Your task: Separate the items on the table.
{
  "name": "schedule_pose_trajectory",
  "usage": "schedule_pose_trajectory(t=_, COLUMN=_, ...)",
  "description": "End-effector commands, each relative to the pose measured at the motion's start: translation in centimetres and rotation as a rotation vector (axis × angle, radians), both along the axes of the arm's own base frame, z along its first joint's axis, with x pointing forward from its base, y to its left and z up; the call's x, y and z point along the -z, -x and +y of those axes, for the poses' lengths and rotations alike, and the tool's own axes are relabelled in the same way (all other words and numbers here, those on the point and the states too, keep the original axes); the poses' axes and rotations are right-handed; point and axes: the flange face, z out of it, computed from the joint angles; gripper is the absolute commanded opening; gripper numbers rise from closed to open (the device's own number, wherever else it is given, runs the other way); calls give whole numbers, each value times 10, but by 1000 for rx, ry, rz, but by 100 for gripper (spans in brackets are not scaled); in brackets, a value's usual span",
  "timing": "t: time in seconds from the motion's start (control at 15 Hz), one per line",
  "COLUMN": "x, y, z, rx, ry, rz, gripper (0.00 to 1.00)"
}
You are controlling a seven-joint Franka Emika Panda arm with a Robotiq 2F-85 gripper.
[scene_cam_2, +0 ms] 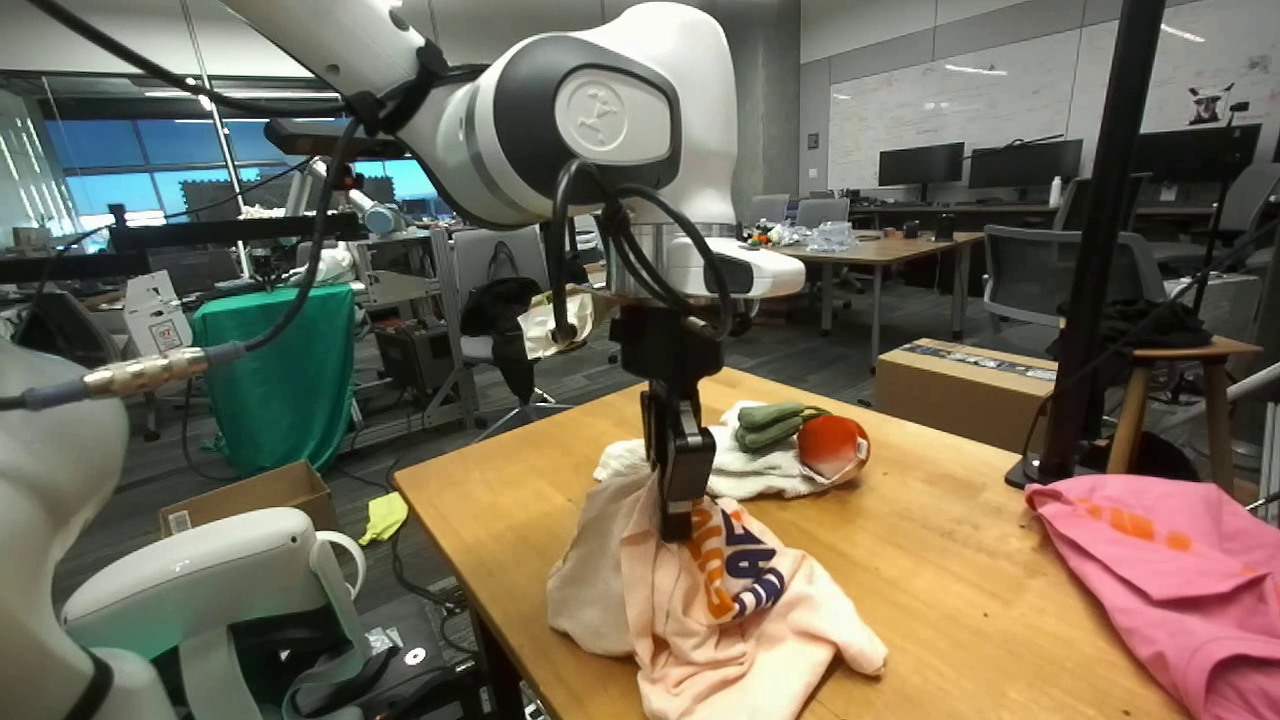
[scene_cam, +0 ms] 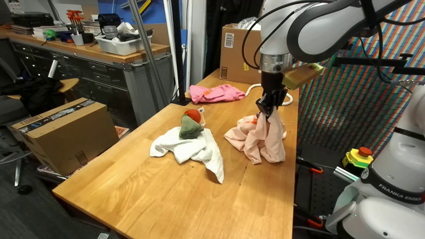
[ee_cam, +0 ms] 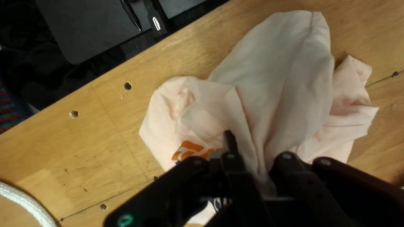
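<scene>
The crumpled pale-peach cloth (scene_cam_2: 690,625), printed in orange and dark purple, lies heaped on the light-brown wooden surface (scene_cam: 159,196), just apart from the rumpled white towel (scene_cam: 187,147). Thin and limp, it should prove light, soft and unbreakable, best taken by a raised fold, though loose ends may drag. The jaws are nearly together, pinching a gathered fold; the rest slumps beneath them.
</scene>
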Motion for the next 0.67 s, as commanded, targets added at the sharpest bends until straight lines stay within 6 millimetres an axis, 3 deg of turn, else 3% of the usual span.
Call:
schedule_pose_trajectory(t=0.0, x=-11, y=1, z=-4, rx=9, ry=11, rz=-33, gripper=54)
schedule_pose_trajectory(t=0.2, x=-24, y=0, z=-2, rx=3, ry=33, rz=-51, gripper=76)
schedule_pose_trajectory(t=0.4, x=-52, y=-1, z=0, rx=-10, ry=83, rz=-102, gripper=98)
schedule_pose_trajectory(t=0.6, x=-85, y=-2, z=8, rx=-39, ry=136, rz=-178, gripper=100)
